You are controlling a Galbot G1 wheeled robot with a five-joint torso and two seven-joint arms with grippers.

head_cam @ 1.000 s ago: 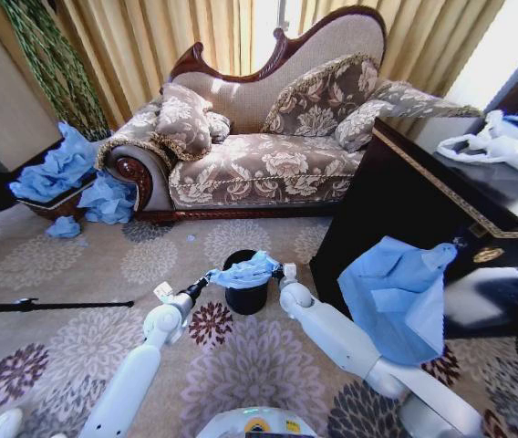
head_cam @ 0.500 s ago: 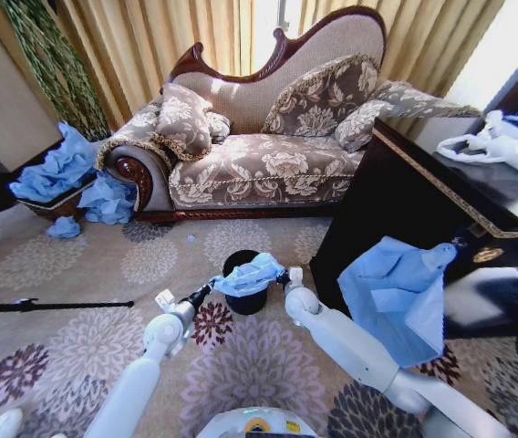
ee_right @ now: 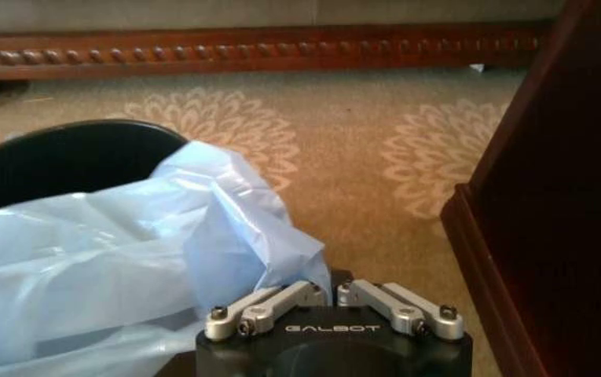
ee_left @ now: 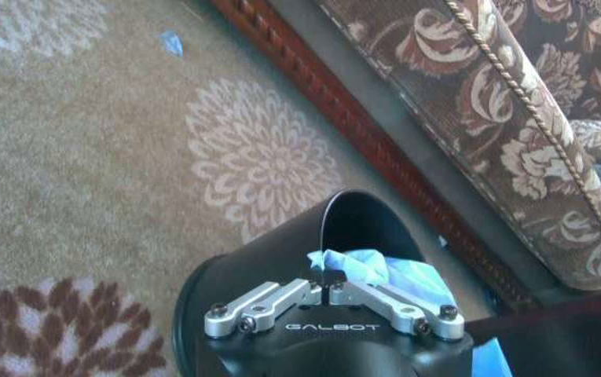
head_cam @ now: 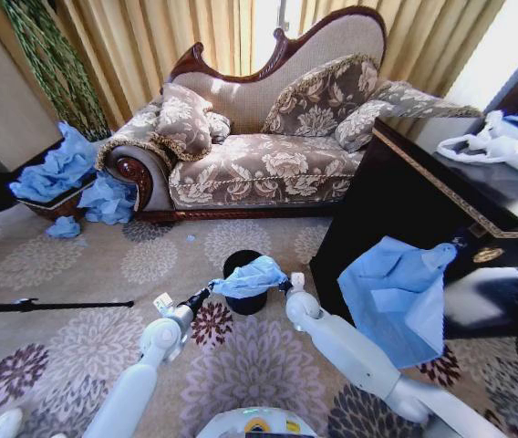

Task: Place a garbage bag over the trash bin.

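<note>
Over black trash bin (head_cam: 243,285), crumpled translucent light-blue garbage bag (head_cam: 251,276)

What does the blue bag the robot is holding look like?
The garbage bag is thin, light-blue, slightly see-through plastic, crumpled and bunched. It hangs stretched between the left gripper and the right gripper, each shut on an edge. It sits over the near side of the black bin's mouth, whose far side is uncovered.
</note>
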